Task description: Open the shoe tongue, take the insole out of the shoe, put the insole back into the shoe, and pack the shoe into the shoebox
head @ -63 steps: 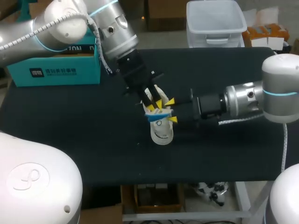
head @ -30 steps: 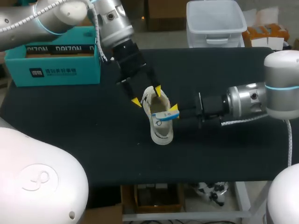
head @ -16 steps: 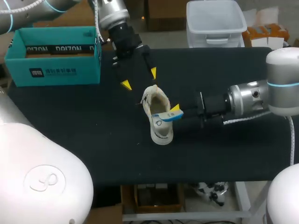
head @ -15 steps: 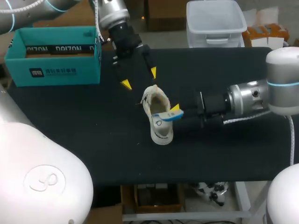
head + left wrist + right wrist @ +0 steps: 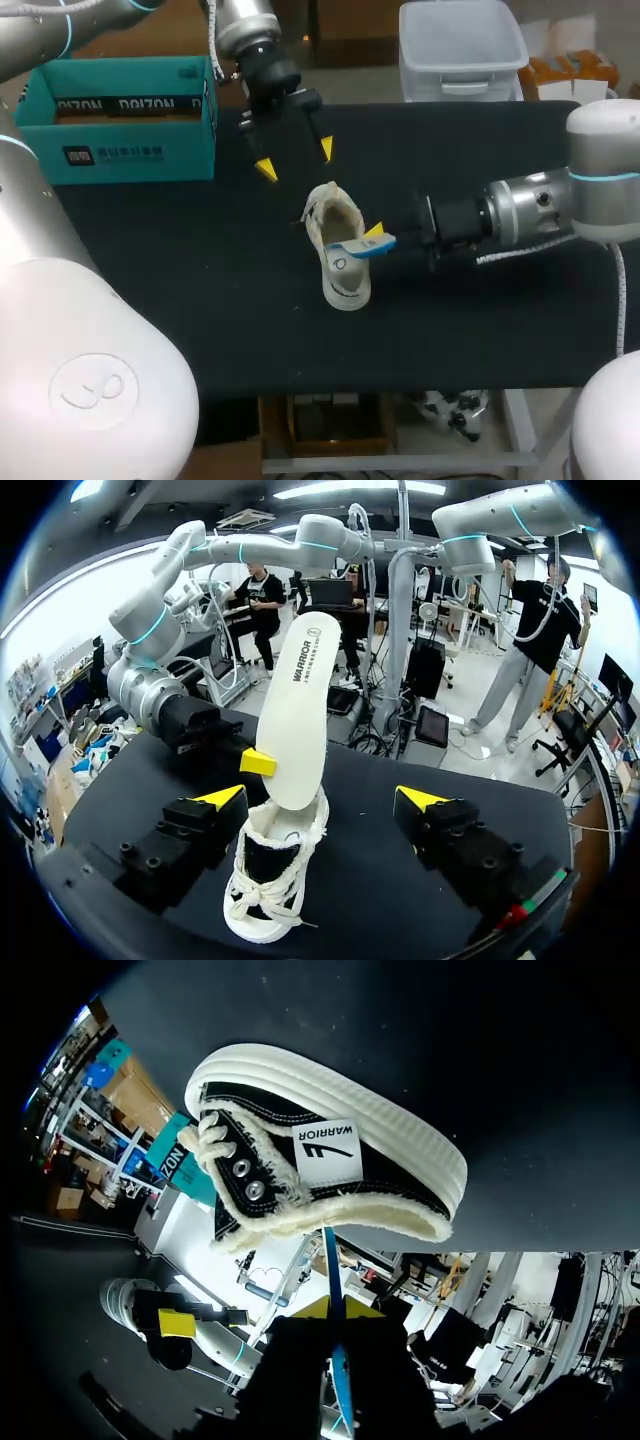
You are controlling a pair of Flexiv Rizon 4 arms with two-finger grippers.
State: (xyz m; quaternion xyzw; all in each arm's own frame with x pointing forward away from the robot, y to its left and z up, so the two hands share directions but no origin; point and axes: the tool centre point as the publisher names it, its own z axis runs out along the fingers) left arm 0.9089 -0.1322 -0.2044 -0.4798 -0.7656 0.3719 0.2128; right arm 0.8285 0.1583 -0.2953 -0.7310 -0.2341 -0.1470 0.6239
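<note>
A cream and black canvas shoe (image 5: pixel 340 268) stands on its sole at the middle of the black table, toe toward the back edge. A white insole (image 5: pixel 300 705) with a blue underside rises out of its opening, one end still inside the shoe (image 5: pixel 272 885). My right gripper (image 5: pixel 375 236) is shut on the insole's edge, coming in from the right. In the right wrist view the insole (image 5: pixel 334 1280) runs edge-on between the fingers, with the shoe (image 5: pixel 330 1150) just ahead. My left gripper (image 5: pixel 294 158) hangs open behind the shoe, holding nothing. The teal shoebox (image 5: pixel 110 120) sits at the back left, open.
The black table (image 5: pixel 200 300) has bare cloth in front of and to the left of the shoe. The right arm's body (image 5: pixel 520 215) lies low across the table's right side. The left arm (image 5: pixel 245 30) comes down from the back, beside the shoebox.
My left gripper let go at the shoe, spread wide and drew back toward the table's far edge. My right gripper closed on the insole; the shoe stayed put.
</note>
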